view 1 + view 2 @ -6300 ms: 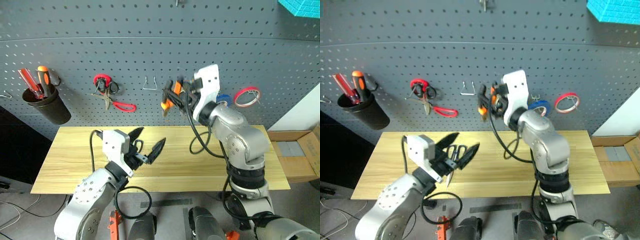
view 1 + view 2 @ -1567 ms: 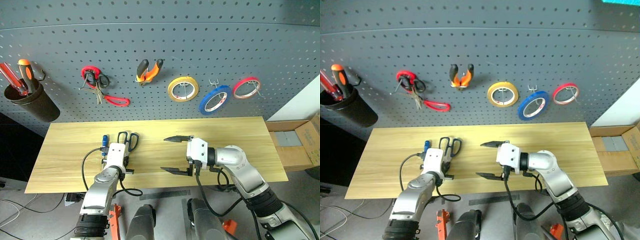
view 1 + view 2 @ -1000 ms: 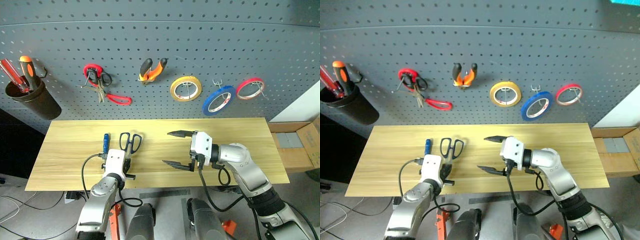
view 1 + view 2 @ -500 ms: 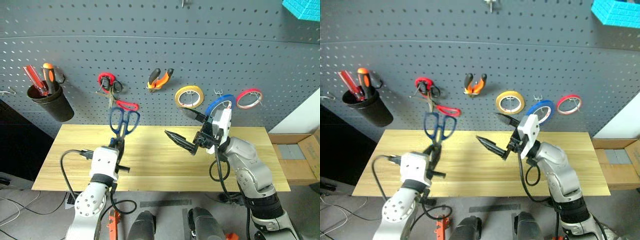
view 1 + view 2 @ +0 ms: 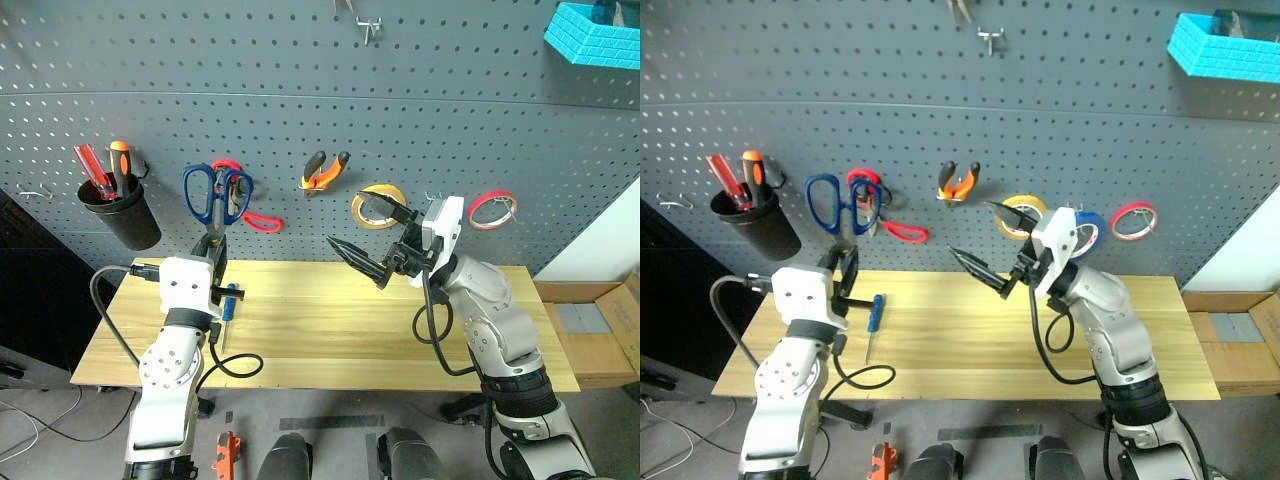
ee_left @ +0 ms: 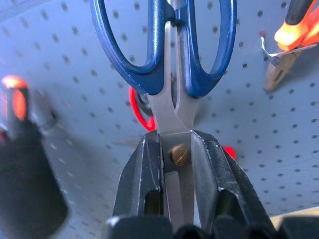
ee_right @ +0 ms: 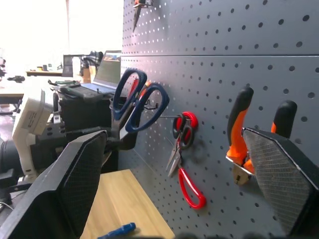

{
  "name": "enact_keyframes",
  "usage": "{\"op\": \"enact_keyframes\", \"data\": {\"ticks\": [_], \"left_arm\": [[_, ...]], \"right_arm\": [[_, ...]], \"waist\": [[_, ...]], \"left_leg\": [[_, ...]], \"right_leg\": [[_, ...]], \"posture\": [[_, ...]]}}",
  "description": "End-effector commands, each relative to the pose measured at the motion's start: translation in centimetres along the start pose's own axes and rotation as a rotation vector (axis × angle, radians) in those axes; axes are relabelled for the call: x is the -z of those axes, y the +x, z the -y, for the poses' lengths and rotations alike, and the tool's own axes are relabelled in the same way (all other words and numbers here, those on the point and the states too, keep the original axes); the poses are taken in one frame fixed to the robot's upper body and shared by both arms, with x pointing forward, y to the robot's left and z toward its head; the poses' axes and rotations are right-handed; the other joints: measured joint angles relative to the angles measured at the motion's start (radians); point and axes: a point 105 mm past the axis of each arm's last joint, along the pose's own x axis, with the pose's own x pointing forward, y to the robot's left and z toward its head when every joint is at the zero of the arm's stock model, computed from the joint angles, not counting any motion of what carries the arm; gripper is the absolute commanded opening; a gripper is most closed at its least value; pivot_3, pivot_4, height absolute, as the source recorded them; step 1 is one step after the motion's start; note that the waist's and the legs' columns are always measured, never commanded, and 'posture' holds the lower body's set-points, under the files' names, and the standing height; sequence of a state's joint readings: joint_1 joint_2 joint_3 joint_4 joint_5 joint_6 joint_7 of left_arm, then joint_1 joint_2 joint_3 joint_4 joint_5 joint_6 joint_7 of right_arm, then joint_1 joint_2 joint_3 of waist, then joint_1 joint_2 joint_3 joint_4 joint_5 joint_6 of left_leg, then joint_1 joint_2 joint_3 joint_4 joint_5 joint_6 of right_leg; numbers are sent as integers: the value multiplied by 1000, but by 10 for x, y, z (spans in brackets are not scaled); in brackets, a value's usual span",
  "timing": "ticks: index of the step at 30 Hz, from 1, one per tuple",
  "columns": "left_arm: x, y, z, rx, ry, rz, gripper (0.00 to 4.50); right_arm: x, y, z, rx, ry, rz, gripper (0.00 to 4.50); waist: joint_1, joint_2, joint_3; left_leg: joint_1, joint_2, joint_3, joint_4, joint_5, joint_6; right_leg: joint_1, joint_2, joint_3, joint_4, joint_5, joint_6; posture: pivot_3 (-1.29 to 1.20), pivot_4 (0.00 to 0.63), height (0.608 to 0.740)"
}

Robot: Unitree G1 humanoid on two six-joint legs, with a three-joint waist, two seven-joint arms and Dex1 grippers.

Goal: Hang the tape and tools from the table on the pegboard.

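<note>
The left gripper point(image 5: 208, 243) was clamped on the scissors point(image 5: 216, 196) just at the pivot screw, blades down between its jaws and the dark blue handles standing upright against the pegboard point(image 5: 300, 90). The handles sat right in front of the red-handled snips point(image 5: 250, 215) hanging there, overlapping their upper loops, so the spot looked crowded; whether the scissors touched any hook I could not tell. To their left a black cup point(image 5: 122, 213) hung on the board with screwdrivers point(image 5: 106, 168) poking out.

The right gripper point(image 5: 366, 240) hovered above the middle of the desk point(image 5: 330, 330) near its far edge, jaws spread wide and holding nothing, its fingers crossing in front of the yellow roll point(image 5: 372, 206). The orange-and-black pliers point(image 5: 325, 170) hung on the pegboard just left of that roll. The blue tape point(image 5: 1084, 232) hung behind the right wrist, mostly hidden by it, with a thin red roll point(image 5: 492, 209) further right.

On the desk, near its left end, lay a small blue-handled screwdriver point(image 5: 228, 304), beside the left arm's black cable point(image 5: 232, 368). A turquoise bin point(image 5: 592, 32) sat high on the board's upper right.
</note>
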State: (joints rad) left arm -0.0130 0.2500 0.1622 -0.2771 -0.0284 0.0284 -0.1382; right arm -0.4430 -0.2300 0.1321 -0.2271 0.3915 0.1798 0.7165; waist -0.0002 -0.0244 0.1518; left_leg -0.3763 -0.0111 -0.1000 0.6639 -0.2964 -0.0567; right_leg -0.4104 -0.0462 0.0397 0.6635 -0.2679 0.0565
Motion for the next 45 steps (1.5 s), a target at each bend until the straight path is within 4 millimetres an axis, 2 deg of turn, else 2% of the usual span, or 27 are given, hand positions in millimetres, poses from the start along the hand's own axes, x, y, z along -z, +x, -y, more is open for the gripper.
{"op": "enact_keyframes", "data": {"ticks": [1,7,16,26,32,36,40,43,45], "left_arm": [[-6,3,9,51,-31,23,546],[-4,12,11,45,-87,-1,546],[2,20,-2,-21,-157,-45,546],[25,32,11,46,-224,-163,546],[26,42,8,49,-223,-177,546],[25,43,5,44,-223,-170,1737],[26,41,7,44,-222,-176,3119],[39,31,9,35,-211,-225,4142],[55,17,11,36,-202,-294,4142]], "right_arm": [[-13,1,3,12,-54,41,4500],[-13,1,3,20,-59,36,4500],[-12,0,5,31,-63,30,4500],[-13,0,5,42,-62,28,4500],[-13,-1,6,48,-64,24,4500],[-13,-2,5,48,-59,22,4500],[-13,-2,3,46,-54,25,4500],[-12,-2,0,35,-50,21,4500],[-10,-2,-2,27,-45,13,4500]], "waist": [[-1,0,-1],[-1,0,-1],[-3,0,-1],[-2,0,-1],[-2,0,-1],[-3,0,-1],[-3,0,-1],[-4,0,-1],[-7,0,-1]], "left_leg": [[1,0,0,0,0,0],[3,1,1,0,0,0],[9,2,2,-1,-2,4],[9,2,2,-1,-2,4],[9,2,2,-1,-2,4],[9,2,2,-1,-2,4],[9,2,2,-1,-2,4],[10,2,2,-1,-2,4],[10,3,2,-1,-2,4]], "right_leg": [[1,0,0,0,0,0],[2,1,1,1,0,0],[6,3,3,1,0,0],[6,3,3,2,0,0],[6,4,3,2,0,0],[6,4,3,2,0,0],[6,4,3,2,0,0],[6,4,4,2,0,0],[6,4,4,2,0,0]], "posture": [[51,88,740],[48,91,740],[43,96,740],[40,104,740],[33,108,740],[29,112,740],[27,115,740],[27,121,740],[28,126,740]]}}
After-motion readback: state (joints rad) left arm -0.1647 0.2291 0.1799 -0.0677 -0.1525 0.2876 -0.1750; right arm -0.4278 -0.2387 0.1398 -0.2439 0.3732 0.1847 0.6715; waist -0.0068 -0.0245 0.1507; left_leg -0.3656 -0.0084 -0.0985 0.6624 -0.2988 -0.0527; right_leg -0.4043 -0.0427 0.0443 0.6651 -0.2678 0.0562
